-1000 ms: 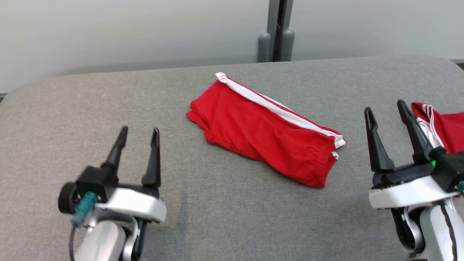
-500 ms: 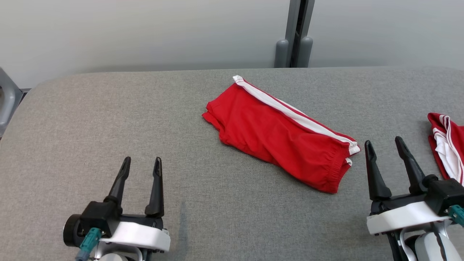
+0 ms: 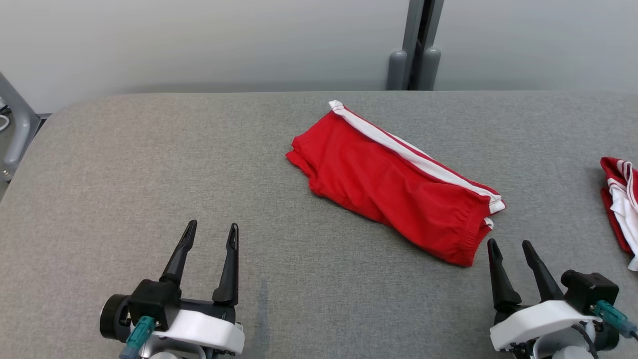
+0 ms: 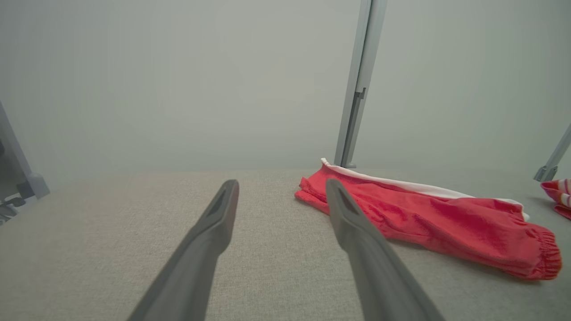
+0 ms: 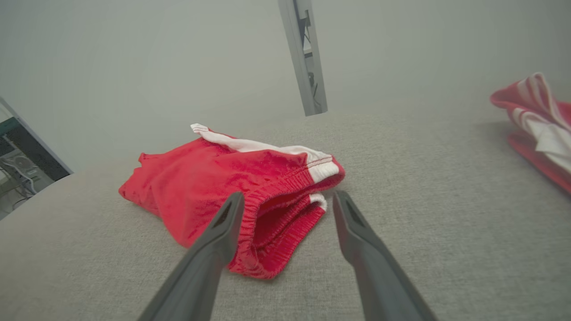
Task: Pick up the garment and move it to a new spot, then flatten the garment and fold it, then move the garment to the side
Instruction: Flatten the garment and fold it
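- Lying folded on the grey padded table [image 3: 149,164], the red garment [image 3: 394,184] is seen near the middle, running on a slant from far centre towards the near right.
- It is read as sports shorts with a white side stripe [image 3: 413,154]; the gathered elastic waistband [image 5: 285,214] faces the right gripper.
- The left gripper [image 3: 213,225] is held raised at the near left with its jaws spread wide and nothing between them; it is well apart from the cloth.
- The right gripper [image 3: 509,243] is likewise spread wide and empty, near the waistband end but not touching it.
- A second red-and-white garment [image 3: 620,199] is noted at the right edge of the table, apart from the first.
- Handling, judged: light, thin, soft and limp; no shape will be kept once it is lifted, and the fold is likely to be lost if only the top layer is caught.
- Hold, judged: the waistband is best pinched, since the thick elastic gives the fingers more to bite; all layers should be taken together.
- For a level carry, the far hem end [image 3: 304,149] could be taken by the left gripper.
- Risk, judged: bunching may be caused if the cloth is dragged over the textured cover.
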Tool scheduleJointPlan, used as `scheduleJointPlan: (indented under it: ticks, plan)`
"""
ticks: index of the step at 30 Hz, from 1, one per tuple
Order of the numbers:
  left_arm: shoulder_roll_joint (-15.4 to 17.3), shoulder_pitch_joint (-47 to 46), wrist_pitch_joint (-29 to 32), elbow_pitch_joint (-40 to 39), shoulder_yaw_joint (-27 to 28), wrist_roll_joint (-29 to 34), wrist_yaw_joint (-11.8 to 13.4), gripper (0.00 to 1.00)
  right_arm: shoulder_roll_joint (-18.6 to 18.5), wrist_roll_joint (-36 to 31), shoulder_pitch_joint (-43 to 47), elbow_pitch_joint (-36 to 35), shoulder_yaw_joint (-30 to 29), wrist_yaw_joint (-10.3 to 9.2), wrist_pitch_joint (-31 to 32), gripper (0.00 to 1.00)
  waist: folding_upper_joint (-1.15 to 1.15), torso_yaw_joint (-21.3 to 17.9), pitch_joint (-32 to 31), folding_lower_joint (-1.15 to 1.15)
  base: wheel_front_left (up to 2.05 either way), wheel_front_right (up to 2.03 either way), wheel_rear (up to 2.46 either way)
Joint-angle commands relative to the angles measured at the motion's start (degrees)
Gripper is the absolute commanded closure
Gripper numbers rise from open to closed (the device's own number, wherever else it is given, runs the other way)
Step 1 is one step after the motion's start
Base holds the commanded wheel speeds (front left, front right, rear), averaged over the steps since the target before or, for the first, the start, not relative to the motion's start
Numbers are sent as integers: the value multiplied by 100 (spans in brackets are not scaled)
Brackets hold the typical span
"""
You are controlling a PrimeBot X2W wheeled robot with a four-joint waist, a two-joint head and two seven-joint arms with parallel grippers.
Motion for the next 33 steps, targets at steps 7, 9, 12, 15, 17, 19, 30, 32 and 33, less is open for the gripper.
scheduleJointPlan:
  ticks: [7,9,12,15,17,19,30,32,33]
  plan:
    - [16,-57,-23,35,-327,-45,107,0,31,1343,-588,933,-10,-1,-26,0,0,320,147,0,0,0,0]
    - [15,-64,-22,39,-360,-38,113,0,33,1483,-647,1068,-30,-1,-26,0,0,368,161,0,0,0,0]
    - [16,-79,-22,37,-449,-56,146,0,35,2059,-862,1559,-32,-1,-26,0,0,513,192,0,0,0,0]
    - [15,-81,-22,29,-461,-60,166,0,37,2387,-919,1787,39,-1,-17,0,0,560,202,0,0,0,0]
    - [15,-84,-23,12,-475,-66,181,0,43,2836,-1005,2057,195,0,51,0,0,614,227,0,0,0,0]
    - [15,-86,-22,5,-475,-65,185,0,48,2957,-1018,2170,224,4,69,0,0,627,233,0,0,0,0]
    - [15,-162,-23,-57,-541,-133,243,0,168,3902,-1428,2794,556,22,458,0,0,733,384,0,0,0,0]
    - [15,-202,-22,-57,-559,-162,259,0,178,3977,-1505,2810,649,35,540,0,0,754,411,0,0,0,0]
    - [15,-229,-23,-62,-564,-161,272,0,183,4003,-1540,2821,678,35,562,0,0,764,421,0,0,0,0]
